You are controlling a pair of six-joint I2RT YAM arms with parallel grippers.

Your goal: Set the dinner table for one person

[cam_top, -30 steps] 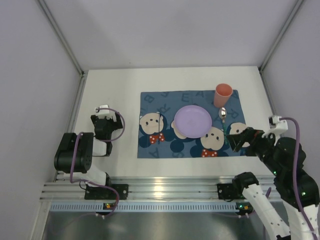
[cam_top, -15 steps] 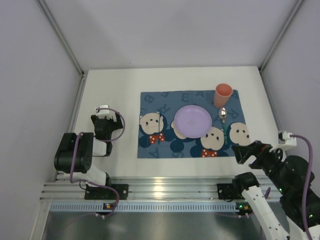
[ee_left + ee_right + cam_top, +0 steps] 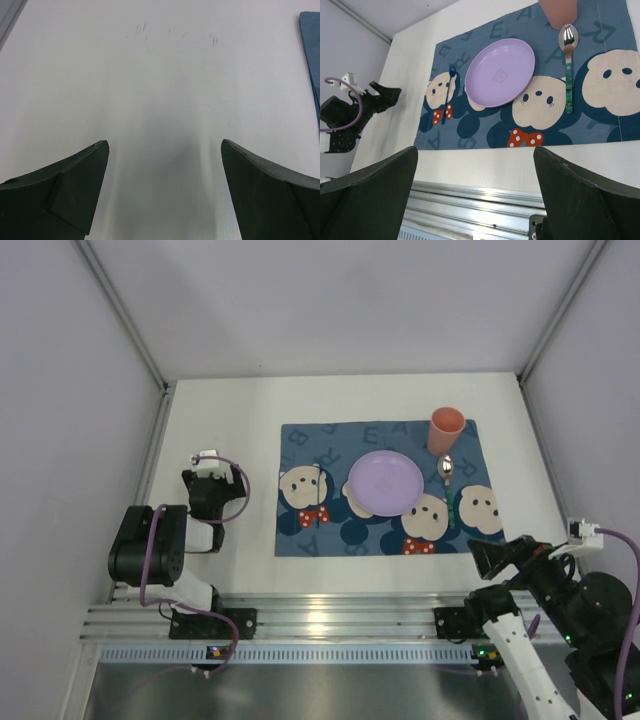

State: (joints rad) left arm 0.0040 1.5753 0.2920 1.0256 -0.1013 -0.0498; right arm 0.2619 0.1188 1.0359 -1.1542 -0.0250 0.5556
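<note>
Desk [image 3: 220, 420]: likely rigid, smooth, fixed; offers no grasp point.
Spoon [image 3: 568, 67]: probably light, slippery; take mid-handle.
Left hand [image 3: 164, 145]: apart, empty.
Right hand [image 3: 475, 150]: apart, empty.

The dinner table [image 3: 220, 420] is plain white, with a few faint grey scuffs in the upper part of the left wrist view. The placemat [image 3: 345, 537] at mid-frame is blue, printed with cream-faced cartoon mice, paler blue letters and red bows dotted white. The plate [image 3: 385, 482] is lilac, the cup [image 3: 447, 430] coral pink, the spoon [image 3: 568, 70] silver-bowled with a mottled green handle, the fork [image 3: 448, 95] dark blue
</note>
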